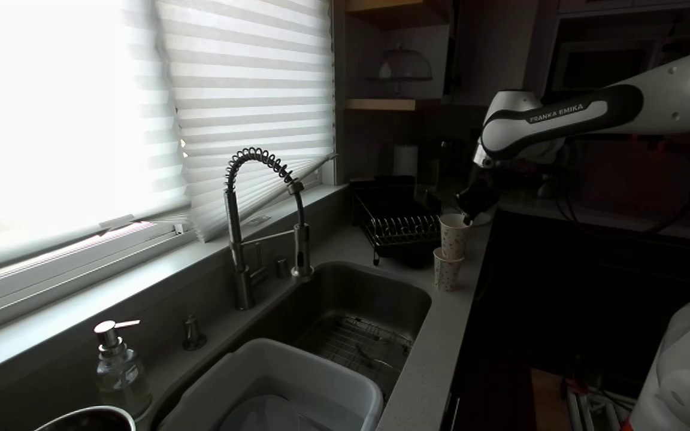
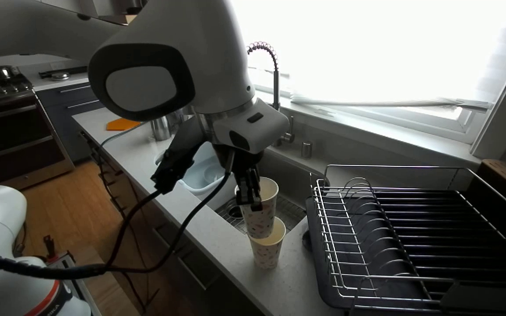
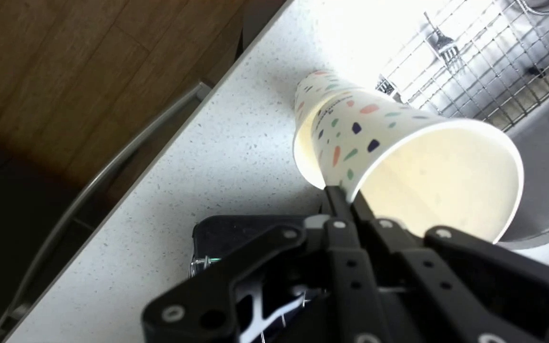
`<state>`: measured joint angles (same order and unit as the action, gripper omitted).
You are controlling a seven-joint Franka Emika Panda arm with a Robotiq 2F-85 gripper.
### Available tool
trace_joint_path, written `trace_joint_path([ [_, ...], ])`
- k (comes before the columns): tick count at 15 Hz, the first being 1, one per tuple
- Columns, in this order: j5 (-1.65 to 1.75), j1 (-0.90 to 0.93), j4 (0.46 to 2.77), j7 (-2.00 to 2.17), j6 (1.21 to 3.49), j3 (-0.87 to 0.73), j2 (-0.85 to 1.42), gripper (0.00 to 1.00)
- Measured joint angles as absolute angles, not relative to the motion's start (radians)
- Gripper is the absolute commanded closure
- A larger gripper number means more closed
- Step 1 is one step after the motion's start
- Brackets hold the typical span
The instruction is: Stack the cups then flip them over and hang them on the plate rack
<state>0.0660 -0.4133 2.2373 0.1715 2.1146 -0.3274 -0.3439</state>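
fingers (image 3: pixel 339 202): I'm pinching the upper paper cup (image 2: pixel 259 221) by its rim
lower paper cup (image 2: pixel 267 256): upright on counter (image 2: pixel 290 286), just beside wire dish rack (image 2: pixel 406 235)
upper paper cup: mouth up, base at lower paper cup's mouth, can't tell if inside

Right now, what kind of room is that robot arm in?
It looks like a kitchen, probably in someone's home. You can tell from the sink with its coiled-spring faucet, the wire dish rack beside it, and the oven range.
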Motion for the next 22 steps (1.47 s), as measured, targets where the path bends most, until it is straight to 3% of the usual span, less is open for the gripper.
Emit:
trace_joint_path([
  [9, 0.057, -0.414, 2.288, 0.168, 2.176, -0.346, -0.332, 0.97],
  [10, 0.057, -0.414, 2.295, 0.168, 2.177, -0.351, -0.326, 0.71],
  [11, 0.057, -0.414, 2.301, 0.168, 2.182, -0.355, -0.319, 0.70],
  [13, 0.057, -0.415, 2.314, 0.168, 2.202, -0.363, -0.305, 0.57],
  [20, 0.057, -0.420, 2.329, 0.168, 2.248, -0.376, -0.264, 0.05],
  [22, 0.058, -0.423, 2.330, 0.167, 2.251, -0.378, -0.257, 0.00],
])
